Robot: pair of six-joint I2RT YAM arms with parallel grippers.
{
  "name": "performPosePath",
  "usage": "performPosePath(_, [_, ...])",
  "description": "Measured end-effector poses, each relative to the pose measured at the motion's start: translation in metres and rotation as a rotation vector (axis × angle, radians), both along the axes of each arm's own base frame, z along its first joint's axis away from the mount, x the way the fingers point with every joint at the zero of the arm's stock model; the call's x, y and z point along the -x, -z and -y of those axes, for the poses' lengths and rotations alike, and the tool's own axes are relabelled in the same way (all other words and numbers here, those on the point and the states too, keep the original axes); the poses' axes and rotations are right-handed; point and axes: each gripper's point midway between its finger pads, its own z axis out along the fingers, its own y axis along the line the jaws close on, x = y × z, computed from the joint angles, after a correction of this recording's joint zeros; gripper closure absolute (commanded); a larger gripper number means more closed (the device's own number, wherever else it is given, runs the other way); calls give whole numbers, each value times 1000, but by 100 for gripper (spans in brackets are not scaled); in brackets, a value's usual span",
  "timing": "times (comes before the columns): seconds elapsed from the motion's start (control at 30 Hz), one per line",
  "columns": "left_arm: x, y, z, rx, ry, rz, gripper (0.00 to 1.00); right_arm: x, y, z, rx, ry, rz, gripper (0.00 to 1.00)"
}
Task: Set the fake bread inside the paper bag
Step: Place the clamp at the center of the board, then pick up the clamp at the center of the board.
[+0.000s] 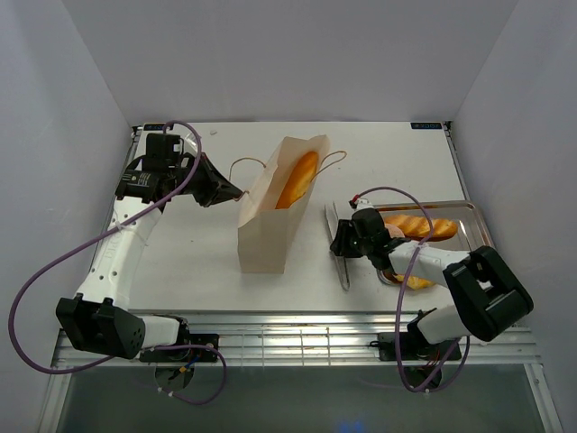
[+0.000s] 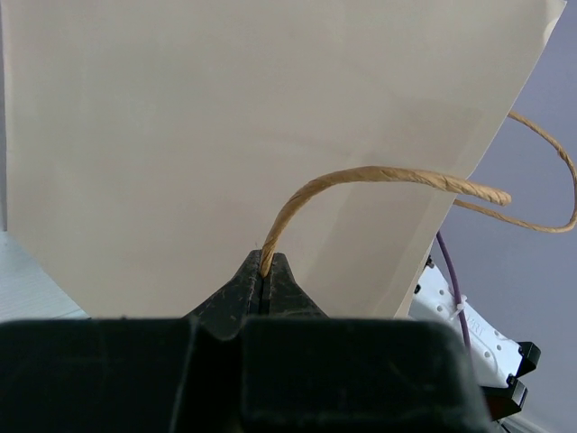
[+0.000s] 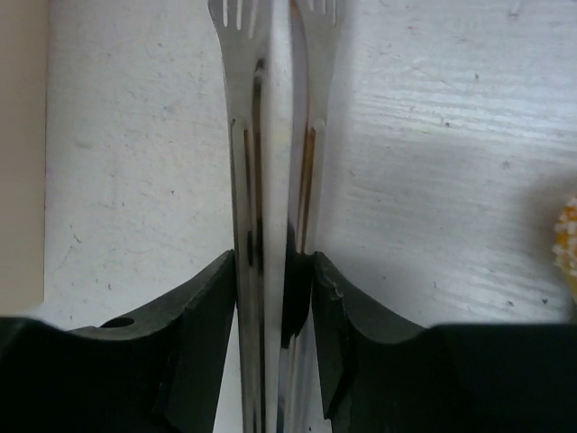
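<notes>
The tan paper bag [image 1: 267, 221] stands open at mid table with a golden-orange bread [image 1: 297, 179] inside it. My left gripper [image 1: 236, 191] is shut on the bag's left cord handle [image 2: 388, 176]; in the left wrist view the cord comes out from between the closed jaws of this gripper [image 2: 264, 273], in front of the bag's wall [image 2: 270, 126]. A long baguette [image 1: 420, 226] and a smaller bread [image 1: 414, 281] lie in the silver tray [image 1: 470, 212]. My right gripper [image 1: 342, 242] is opening around the metal tongs [image 1: 334, 236], which lie on the table right of the bag. The wrist view shows this gripper [image 3: 275, 271] with the tongs [image 3: 270, 135] between its fingers.
The bag's second handle [image 1: 335, 159] sticks out at its far right. The bag's edge [image 3: 20, 153] is at the left of the right wrist view, and a bit of bread [image 3: 568, 244] at its right edge. White walls enclose the table.
</notes>
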Motion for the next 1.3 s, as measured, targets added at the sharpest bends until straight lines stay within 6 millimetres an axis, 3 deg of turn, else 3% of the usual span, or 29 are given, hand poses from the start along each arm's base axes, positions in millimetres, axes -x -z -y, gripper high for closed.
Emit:
performPosePath(0.13, [1,-1,1,5,6,-1,100,-13,-2,-17,5,-3,91,43])
performPosePath(0.27, [2,-1,1,3,12,-1,100,-17,-3,-30,24,-8,158,37])
performPosePath(0.33, [3,0,1,0,15,0,100,-16,-4,-35,39,-7,185,28])
performPosePath(0.37, [4,0,0,-2,16,1,100,-16,-4,-37,45,-6,196,18])
performPosePath(0.67, [26,-8,-4,0,23,54,100,-8,-3,-42,89,11,318,13])
performPosePath(0.77, [32,-9,-5,0,23,73,100,-7,-1,-44,106,25,368,15])
performPosePath(1.07, [49,-11,-9,0,20,122,100,-8,4,-58,124,64,503,34])
performPosePath(1.17, [51,-14,-10,-1,16,136,100,-4,5,-65,114,68,530,44])
performPosePath(1.3, [52,-17,-11,0,13,153,100,2,6,-69,83,86,547,74])
